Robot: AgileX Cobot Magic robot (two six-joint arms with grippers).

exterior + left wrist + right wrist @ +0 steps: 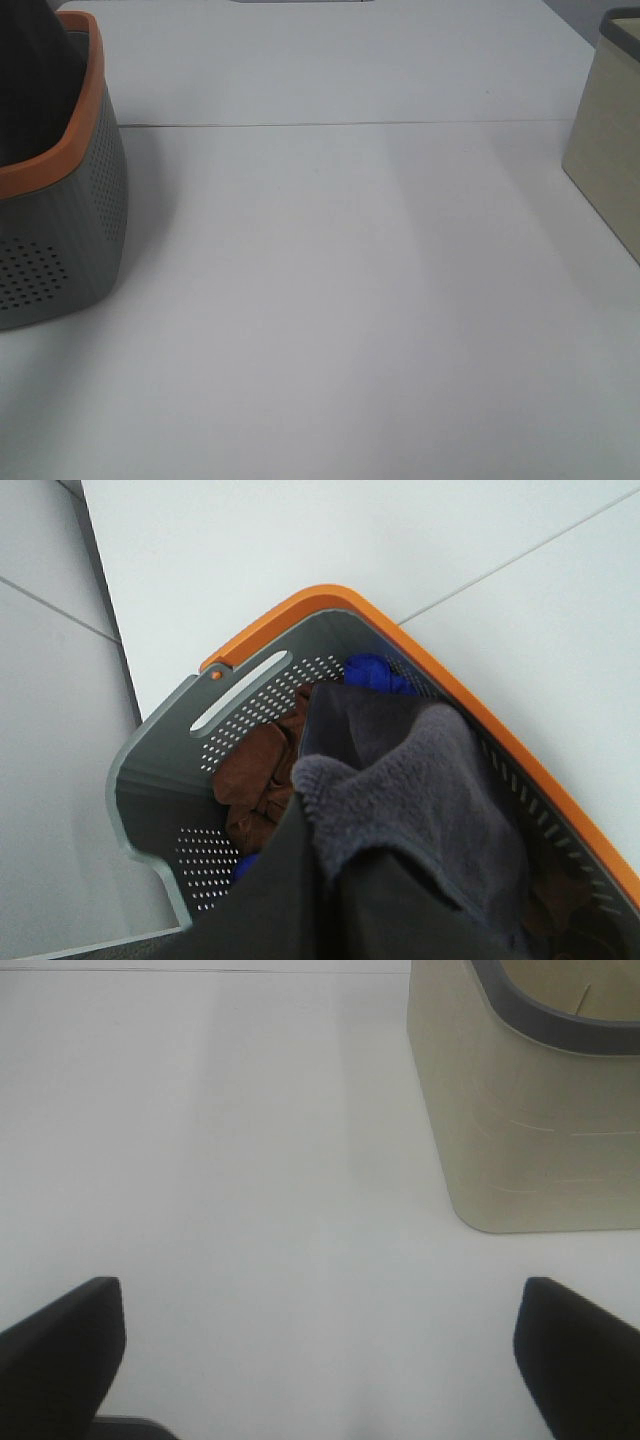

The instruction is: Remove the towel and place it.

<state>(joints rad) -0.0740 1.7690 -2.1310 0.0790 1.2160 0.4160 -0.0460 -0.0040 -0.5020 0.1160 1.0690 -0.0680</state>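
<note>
The left gripper (325,890) is pressed together on a fold of the towel (420,790). The dark cloth rises in a bunched peak from inside the grey basket (150,800) to the jaws, and the rest of it hangs down into the orange-rimmed basket. Beneath and beside it lie a brown cloth (255,775) and a blue cloth (375,672), both apparently loose in the basket and not in the pinch (though where the dark folds cover them, that cannot be confirmed). The step in hand looks like the lift-out. To do it well, the arm should rise straight and slowly until the hanging hem is above the rim. It should watch that the nap does not drag either neighbour up with it, and only then carry the towel sideways over the white table (350,300). The right gripper (320,1305) hangs with its fingers spread wide over bare tabletop, holding nothing, near a beige bin (520,1140), so it could steady a trailing corner if needed. No brand, label or writing can be read on the basket, the bin or the cloths, and no tag on the towel is in sight.
</note>
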